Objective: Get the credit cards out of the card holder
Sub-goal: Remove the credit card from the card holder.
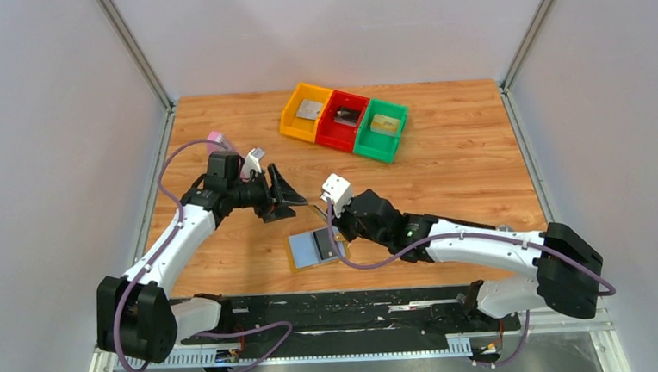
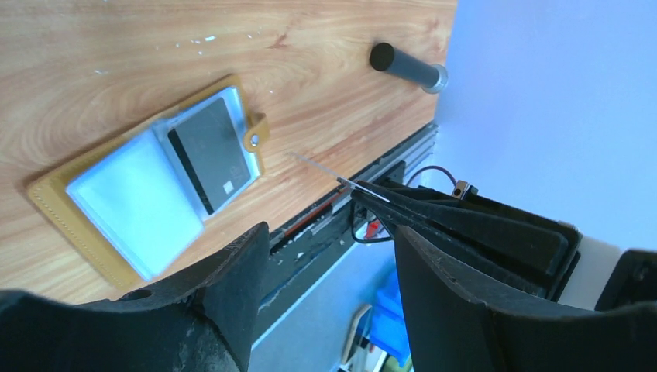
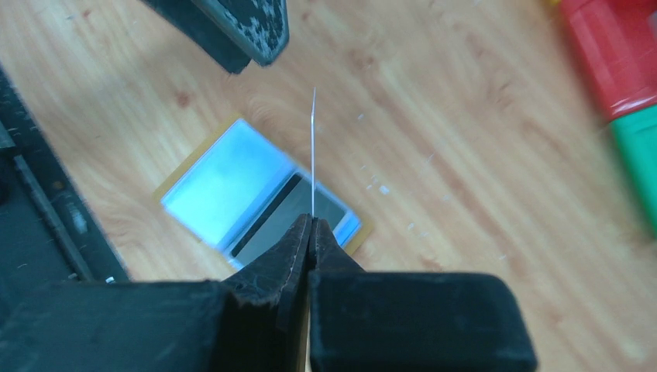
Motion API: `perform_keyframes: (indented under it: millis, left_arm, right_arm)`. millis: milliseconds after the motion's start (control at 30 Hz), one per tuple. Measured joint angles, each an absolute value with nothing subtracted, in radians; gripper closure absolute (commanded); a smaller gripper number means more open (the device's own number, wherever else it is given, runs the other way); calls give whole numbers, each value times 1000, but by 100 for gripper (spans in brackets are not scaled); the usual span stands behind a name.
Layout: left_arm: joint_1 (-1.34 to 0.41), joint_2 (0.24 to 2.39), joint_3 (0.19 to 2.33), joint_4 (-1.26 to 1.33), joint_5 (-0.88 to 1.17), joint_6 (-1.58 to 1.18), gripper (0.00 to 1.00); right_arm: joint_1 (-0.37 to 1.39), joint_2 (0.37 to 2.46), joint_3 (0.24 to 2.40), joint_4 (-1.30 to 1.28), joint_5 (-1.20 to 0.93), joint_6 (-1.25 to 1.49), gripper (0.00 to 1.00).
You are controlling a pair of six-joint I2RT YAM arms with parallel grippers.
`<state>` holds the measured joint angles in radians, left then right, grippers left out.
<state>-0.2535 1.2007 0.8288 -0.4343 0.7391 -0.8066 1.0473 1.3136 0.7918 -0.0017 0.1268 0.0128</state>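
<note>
The card holder (image 1: 305, 249) lies open on the table, tan outside and light blue inside, with a dark grey card (image 1: 323, 242) in its right half. It also shows in the left wrist view (image 2: 128, 198) and the right wrist view (image 3: 221, 182). My right gripper (image 3: 311, 221) is shut on a thin card (image 3: 313, 147) seen edge-on, held above the holder. In the left wrist view this card (image 2: 321, 167) sticks out of the right fingers (image 2: 434, 217). My left gripper (image 2: 329, 240) is open and empty, just left of the held card's free end.
Orange (image 1: 289, 119), red (image 1: 331, 134) and green (image 1: 373, 150) bins stand at the back, each with a card in it. A pink block (image 1: 217, 141) lies behind the left arm. A black rod (image 2: 407, 67) lies near the table's near edge.
</note>
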Motion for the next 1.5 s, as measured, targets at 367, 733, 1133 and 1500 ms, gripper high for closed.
perform_keyframes:
  millis: [367, 733, 1133, 1500]
  left_arm:
    - [-253, 1201, 765, -341, 783, -925, 31]
    - [-253, 1219, 719, -287, 790, -962, 52]
    - [-253, 1228, 696, -238, 808, -991, 100]
    - [-253, 1239, 641, -53, 854, -958, 100]
  right_arm:
    - [1205, 1339, 786, 83, 366, -203, 100]
    - [1265, 1398, 799, 99, 443, -276, 100]
    - [1287, 1441, 803, 114, 465, -294, 80]
    - [1081, 1332, 852, -70, 215, 63, 64]
